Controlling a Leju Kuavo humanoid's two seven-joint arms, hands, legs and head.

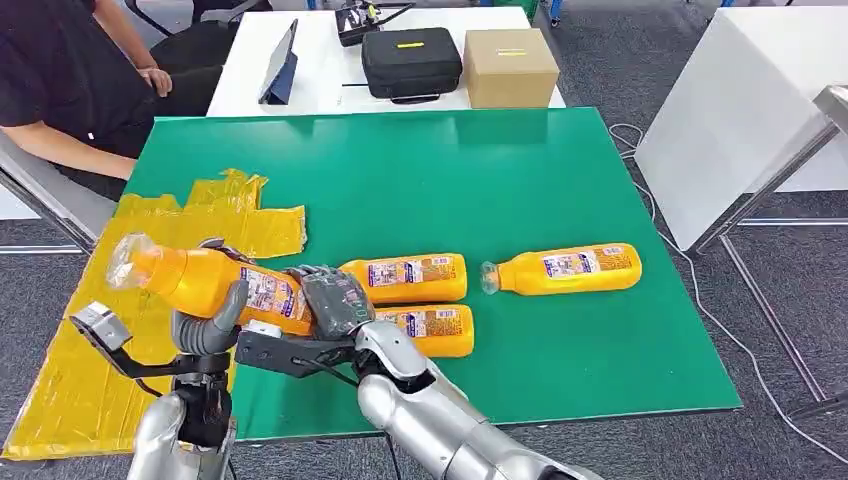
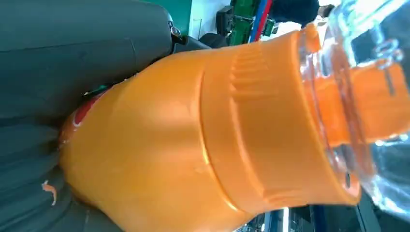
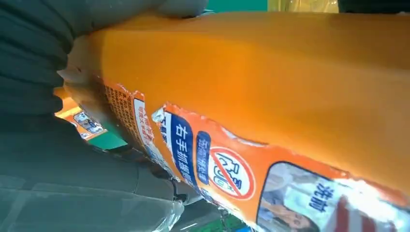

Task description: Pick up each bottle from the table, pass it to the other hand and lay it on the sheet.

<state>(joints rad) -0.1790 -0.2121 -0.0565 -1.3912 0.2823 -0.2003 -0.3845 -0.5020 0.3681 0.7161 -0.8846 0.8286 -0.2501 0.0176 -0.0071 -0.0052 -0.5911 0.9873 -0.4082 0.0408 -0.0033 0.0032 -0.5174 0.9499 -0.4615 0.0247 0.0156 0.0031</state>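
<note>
I see both hands on 1 orange bottle point(image 1: 215, 282) (left hand point(image 1: 207, 325) under, right hand point(image 1: 335, 303) at base) above the yellow sheet point(image 1: 95, 375); 3 bottles lie on the green table point(image 1: 500, 170).

Beyond my green mat point(image 1: 500, 180), a white table point(image 1: 330, 60) holds a tablet point(image 1: 281, 65), black case point(image 1: 411, 62) and box point(image 1: 510, 67); a person point(image 1: 60, 90) sits left.
</note>
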